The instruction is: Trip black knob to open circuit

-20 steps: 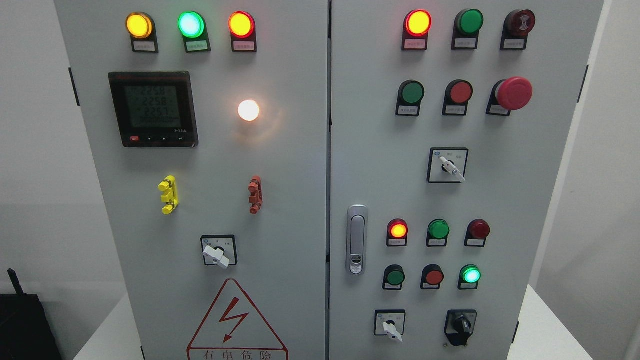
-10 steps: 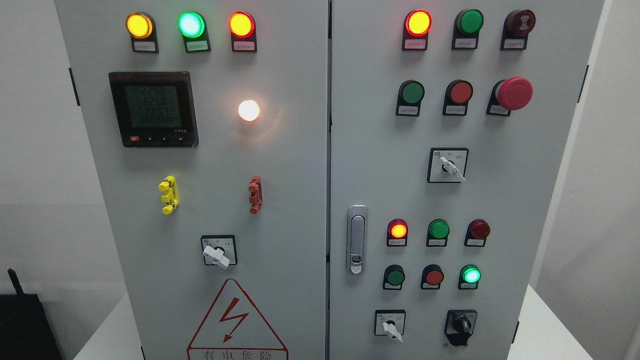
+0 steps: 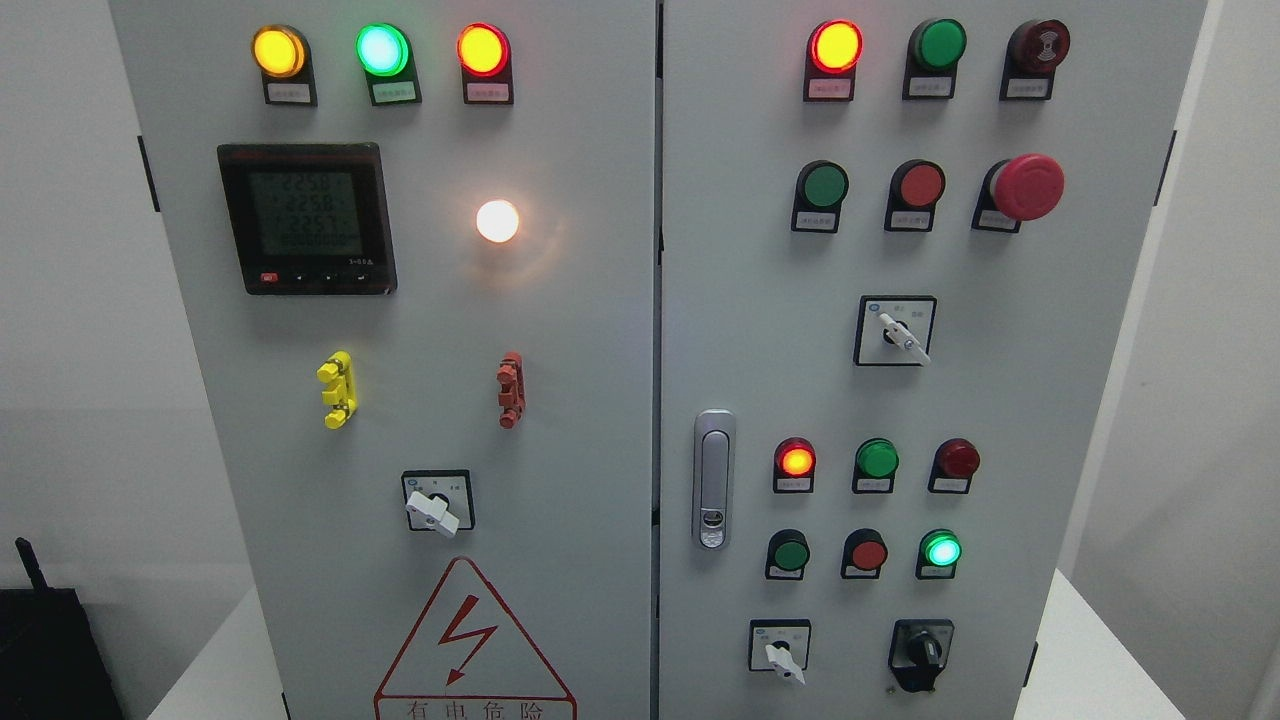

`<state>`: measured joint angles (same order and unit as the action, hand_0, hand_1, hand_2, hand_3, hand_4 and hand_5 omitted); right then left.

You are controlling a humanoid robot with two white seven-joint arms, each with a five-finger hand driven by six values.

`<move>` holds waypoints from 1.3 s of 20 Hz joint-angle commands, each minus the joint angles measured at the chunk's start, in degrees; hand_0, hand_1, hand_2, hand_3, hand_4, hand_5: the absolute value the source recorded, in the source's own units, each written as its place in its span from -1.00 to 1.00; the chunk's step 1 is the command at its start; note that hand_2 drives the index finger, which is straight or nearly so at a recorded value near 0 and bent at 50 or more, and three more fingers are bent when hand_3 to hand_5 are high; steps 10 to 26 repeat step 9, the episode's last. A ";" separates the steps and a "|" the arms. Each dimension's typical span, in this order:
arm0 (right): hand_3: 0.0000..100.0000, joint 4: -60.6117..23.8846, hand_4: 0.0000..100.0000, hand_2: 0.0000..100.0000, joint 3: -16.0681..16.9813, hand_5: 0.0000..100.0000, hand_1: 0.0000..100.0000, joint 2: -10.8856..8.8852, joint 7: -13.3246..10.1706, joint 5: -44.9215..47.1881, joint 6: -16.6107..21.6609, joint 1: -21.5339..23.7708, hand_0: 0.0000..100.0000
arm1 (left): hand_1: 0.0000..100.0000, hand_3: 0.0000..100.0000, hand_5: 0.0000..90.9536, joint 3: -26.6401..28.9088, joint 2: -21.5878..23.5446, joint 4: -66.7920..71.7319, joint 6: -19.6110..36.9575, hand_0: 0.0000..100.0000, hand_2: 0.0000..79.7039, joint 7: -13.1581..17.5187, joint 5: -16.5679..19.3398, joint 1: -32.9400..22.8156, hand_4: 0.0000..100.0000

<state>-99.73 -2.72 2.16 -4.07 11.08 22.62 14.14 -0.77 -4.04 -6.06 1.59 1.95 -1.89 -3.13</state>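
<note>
A red mushroom emergency-stop button (image 3: 1027, 186) sits at two o'clock, a digital power meter (image 3: 306, 218) at ten, a silver door latch (image 3: 713, 479) just below centre.

Black knob (image 3: 922, 652): lower right of right door, untouched.
Door handle (image 3: 713, 479): left of it, higher.
Meter (image 3: 306, 218): lit.

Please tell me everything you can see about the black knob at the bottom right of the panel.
The black knob sits low on the right door, right of a white-handled selector and below a lit green lamp. It looks like glossy black plastic: a raised grip bar on a round base, set in a black plate. The bar stands nearly upright. A small dark mark lies just under the plate. Nothing touches the knob; no robot hand is in view.
</note>
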 commanded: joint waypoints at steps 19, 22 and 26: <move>-1.00 -2.05 -1.00 -1.00 0.17 -1.00 -1.00 0.48 0.82 0.17 1.02 0.28 -1.00 | -0.22 -1.00 -1.00 0.07 -0.09 -0.01 0.08 -0.76 -1.00 -0.01 -0.14 0.23 -1.00; -1.00 -2.05 -1.00 -1.00 0.17 -1.00 -1.00 0.48 0.82 0.17 1.02 0.28 -1.00 | -0.22 -1.00 -1.00 0.07 -0.09 -0.01 0.08 -0.76 -1.00 -0.01 -0.14 0.23 -1.00; -1.00 -2.05 -1.00 -1.00 0.17 -1.00 -1.00 0.48 0.82 0.17 1.02 0.28 -1.00 | -0.22 -1.00 -1.00 0.07 -0.09 -0.01 0.08 -0.76 -1.00 -0.01 -0.14 0.23 -1.00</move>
